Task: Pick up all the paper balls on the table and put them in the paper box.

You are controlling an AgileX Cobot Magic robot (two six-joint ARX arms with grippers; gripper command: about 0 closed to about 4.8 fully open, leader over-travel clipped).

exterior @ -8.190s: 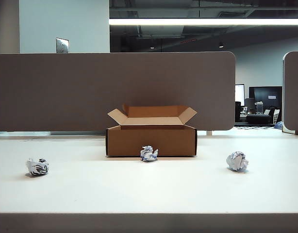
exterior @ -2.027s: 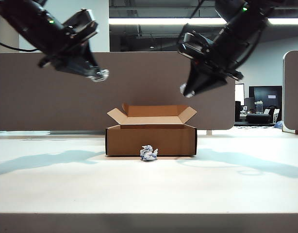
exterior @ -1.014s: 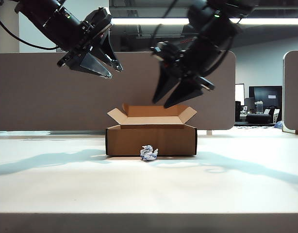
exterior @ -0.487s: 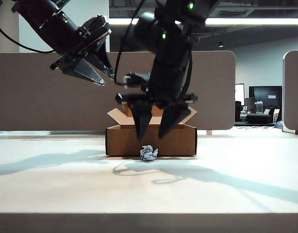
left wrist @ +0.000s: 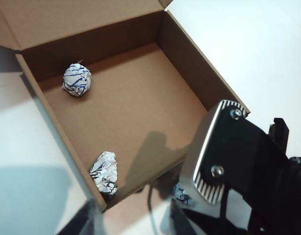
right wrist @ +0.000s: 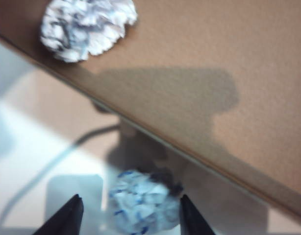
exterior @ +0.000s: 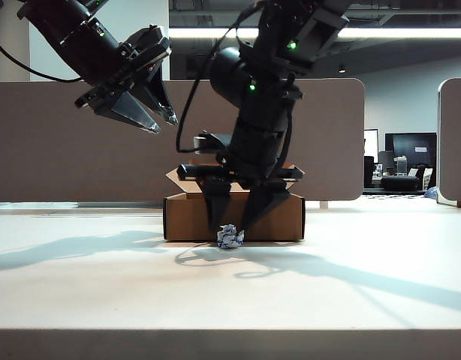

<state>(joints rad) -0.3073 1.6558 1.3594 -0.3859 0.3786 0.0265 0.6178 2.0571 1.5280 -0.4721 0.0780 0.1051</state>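
One paper ball (exterior: 230, 238) lies on the white table (exterior: 343, 292) just in front of the paper box (exterior: 279, 216). My right gripper (exterior: 230, 227) points down over it, open, with a finger on each side. In the right wrist view the ball (right wrist: 140, 201) sits between the fingertips (right wrist: 68, 216) with a gap on the left side only. My left gripper (exterior: 163, 122) hangs high up to the left of the box, open and empty. Its wrist view looks into the box (left wrist: 140, 107), where two paper balls (left wrist: 76, 80) (left wrist: 105, 172) lie.
A grey-brown divider panel (exterior: 80, 142) stands behind the box, with a second panel (exterior: 456, 142) at the far right. The box flaps (exterior: 182, 180) stand open. The right arm's black wrist (left wrist: 238, 161) fills a corner of the left wrist view.
My right gripper has swung left and come down from above the box to the ball in front of it, jaws now astride it. The left gripper has come down and opened partway.
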